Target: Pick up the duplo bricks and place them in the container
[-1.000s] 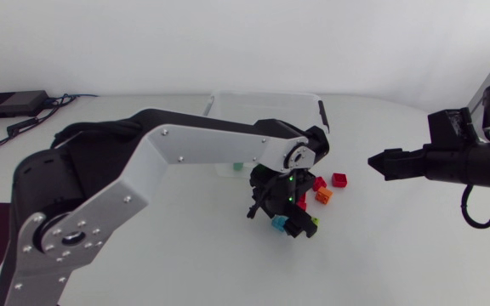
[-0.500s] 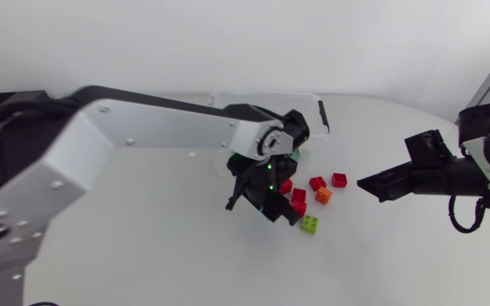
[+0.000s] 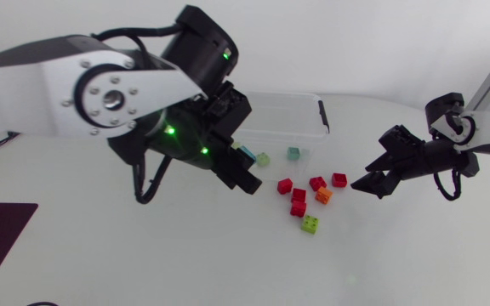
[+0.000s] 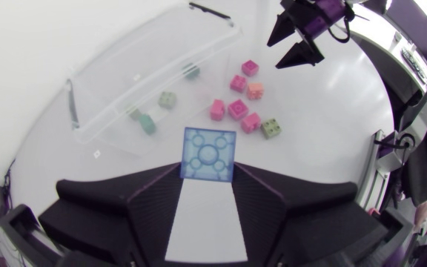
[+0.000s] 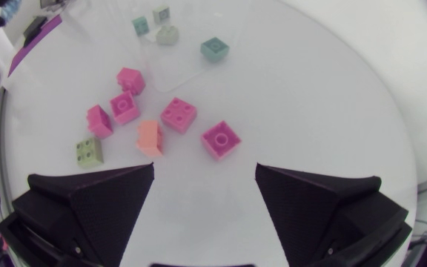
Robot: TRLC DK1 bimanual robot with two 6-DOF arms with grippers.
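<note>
Left gripper [image 4: 207, 176]: pinched on a blue brick [image 4: 208, 153], held above the worktop [image 3: 185, 255] at the 7 o'clock corner of the container [image 3: 279, 106]. Container: clear, several pale bricks [image 4: 167, 99] inside. Loose bricks [image 3: 299, 195]: red, orange and green, clustered at the container's 5 o'clock. Right gripper [image 5: 204, 178]: spread, at the cluster's 3 o'clock.

Five red bricks [image 3: 299, 195]; one orange [image 3: 323, 195]; one lime [image 3: 310, 224]; two teal [image 3: 293, 153]; two pale green [image 3: 263, 158]; one blue [image 4: 209, 153]; one container [image 3: 279, 115]
</note>
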